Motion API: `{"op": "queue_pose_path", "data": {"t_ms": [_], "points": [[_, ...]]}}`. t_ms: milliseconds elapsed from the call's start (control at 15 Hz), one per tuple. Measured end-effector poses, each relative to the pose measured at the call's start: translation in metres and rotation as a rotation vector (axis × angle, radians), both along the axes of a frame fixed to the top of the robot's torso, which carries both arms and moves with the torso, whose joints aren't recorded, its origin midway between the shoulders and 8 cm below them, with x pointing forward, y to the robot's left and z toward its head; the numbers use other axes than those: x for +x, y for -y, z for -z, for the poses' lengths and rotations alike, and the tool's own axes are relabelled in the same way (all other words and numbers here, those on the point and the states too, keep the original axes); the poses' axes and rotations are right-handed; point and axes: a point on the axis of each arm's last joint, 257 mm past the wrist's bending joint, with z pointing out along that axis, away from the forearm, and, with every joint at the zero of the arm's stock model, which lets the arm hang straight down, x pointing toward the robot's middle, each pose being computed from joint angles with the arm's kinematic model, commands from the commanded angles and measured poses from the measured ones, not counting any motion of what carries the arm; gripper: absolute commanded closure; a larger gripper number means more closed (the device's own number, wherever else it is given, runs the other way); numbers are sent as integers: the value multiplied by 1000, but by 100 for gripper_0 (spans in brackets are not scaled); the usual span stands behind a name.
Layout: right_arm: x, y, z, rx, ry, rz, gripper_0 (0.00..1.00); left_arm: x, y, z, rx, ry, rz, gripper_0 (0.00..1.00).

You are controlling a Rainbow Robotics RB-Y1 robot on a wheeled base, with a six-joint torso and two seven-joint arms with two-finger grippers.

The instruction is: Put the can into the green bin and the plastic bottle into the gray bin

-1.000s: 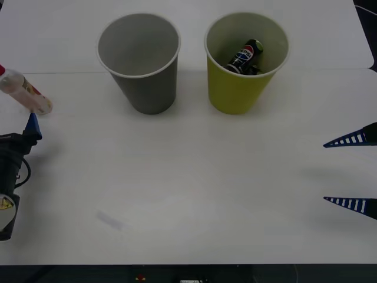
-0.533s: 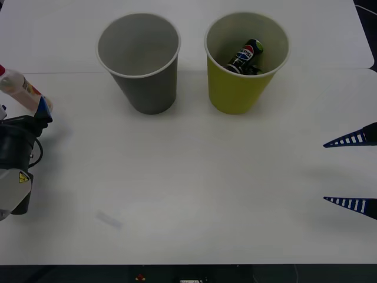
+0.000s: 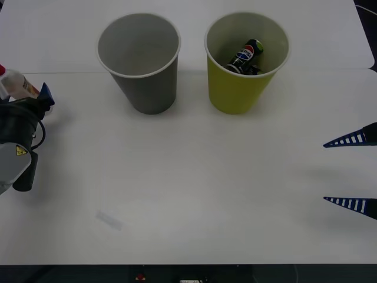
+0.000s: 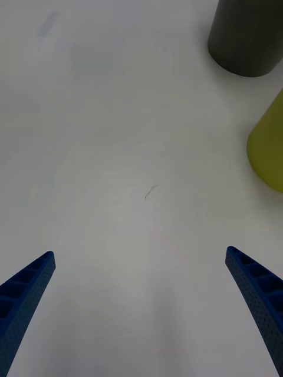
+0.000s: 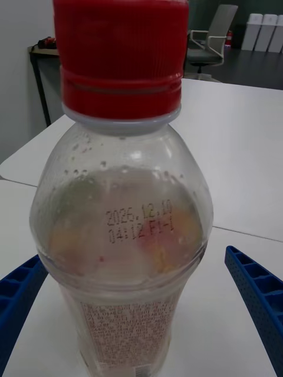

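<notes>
The plastic bottle [image 3: 15, 85], whitish with a red cap, stands at the table's far left edge. My left gripper [image 3: 32, 97] is open and straddles it. In the left wrist view the plastic bottle [image 5: 124, 224] stands between the two blue fingers [image 5: 253, 288], with a gap on each side. The can [image 3: 246, 54] lies tilted inside the green bin [image 3: 235, 94]. The gray bin [image 3: 147, 88] stands to its left, and I see nothing inside it. At the right edge my right gripper [image 3: 325, 172] hangs open over bare table. The right wrist view shows my right gripper [image 4: 140, 253], the gray bin [image 4: 247, 41] and the green bin [image 4: 271, 141].
Both bins stand upright side by side at the back middle of the white table [image 3: 194, 177]. A faint grey smudge [image 3: 109, 219] marks the near left of the tabletop. Beyond the bottle, the left wrist view shows more white tables and an office chair [image 5: 206, 41].
My left arm has moved forward along the table's left edge, and its open fingers now sit around the bottle. The right arm, both bins and the can have not moved.
</notes>
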Motion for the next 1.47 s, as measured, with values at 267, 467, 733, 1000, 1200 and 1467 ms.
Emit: {"op": "queue_pose_path", "data": {"t_ms": [267,467,733,1000,1200,1467], "points": [[0,0,0,0,0,0,0,5,-13,3,8,-30,-20,0],[0,0,0,0,0,0,0,5,-13,3,9,-32,-20,12],[0,0,0,0,0,0,0,5,-13,4,16,-34,-20,100],[0,0,0,0,0,0,0,5,-10,7,17,-46,-9,100],[0,0,0,0,0,0,0,6,-8,7,35,-51,0,100],[0,0,0,0,0,0,0,11,-1,4,38,-85,42,100]]}}
